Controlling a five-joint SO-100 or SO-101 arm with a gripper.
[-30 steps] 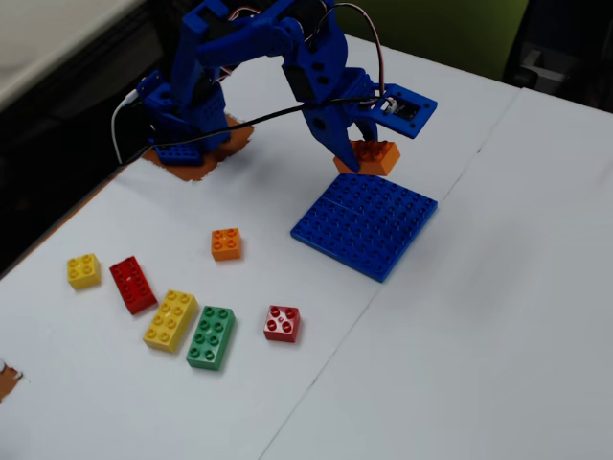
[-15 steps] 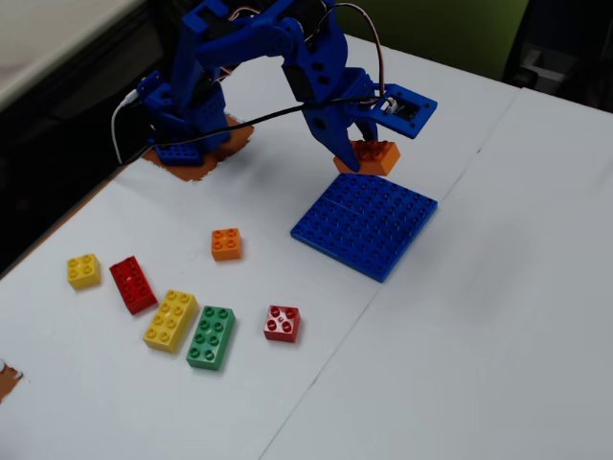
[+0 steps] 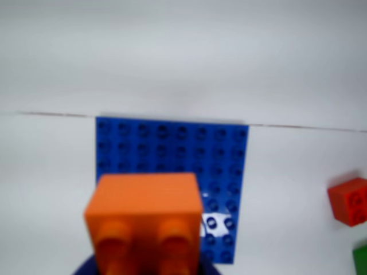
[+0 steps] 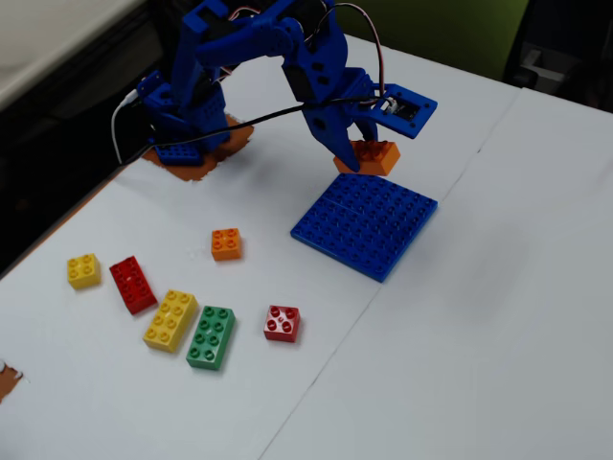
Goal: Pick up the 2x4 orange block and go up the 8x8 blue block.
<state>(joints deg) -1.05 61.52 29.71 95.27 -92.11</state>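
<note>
Going left to right across the fixed view, the loose bricks come first on the tabletop [image 4: 498, 316]: a small yellow brick [image 4: 83, 270], a red 2x4 brick [image 4: 132, 284], a yellow 2x4 brick [image 4: 170, 320], a green 2x4 brick [image 4: 211, 336], a small square orange brick [image 4: 226, 243] and a small red brick [image 4: 282, 323]; all lie apart from the baseplate. Next stands the blue arm [image 4: 259, 48], bent over toward the right; its end effector [image 4: 362, 153] is closed on the 2x4 orange block [image 4: 374, 155], which hangs in the air just over the far edge of the 8x8 blue block [image 4: 365, 223]; the block looks clear of the studs beneath, though the gap is hard to judge.

The pick-up looks done; what remains, by my reading, is to lower the block and seat it on the plate.

In the wrist view the 2x4 orange block [image 3: 143, 220] fills the lower left, seen end-on; bright orange, smooth sides, two round studs facing the camera, slightly blurred; behind it lies the 8x8 blue block [image 3: 172, 143], flat and square, rows of studs plain across its top, with a glare patch near the block; the small red brick [image 3: 348, 200] sits at the right edge.
</note>
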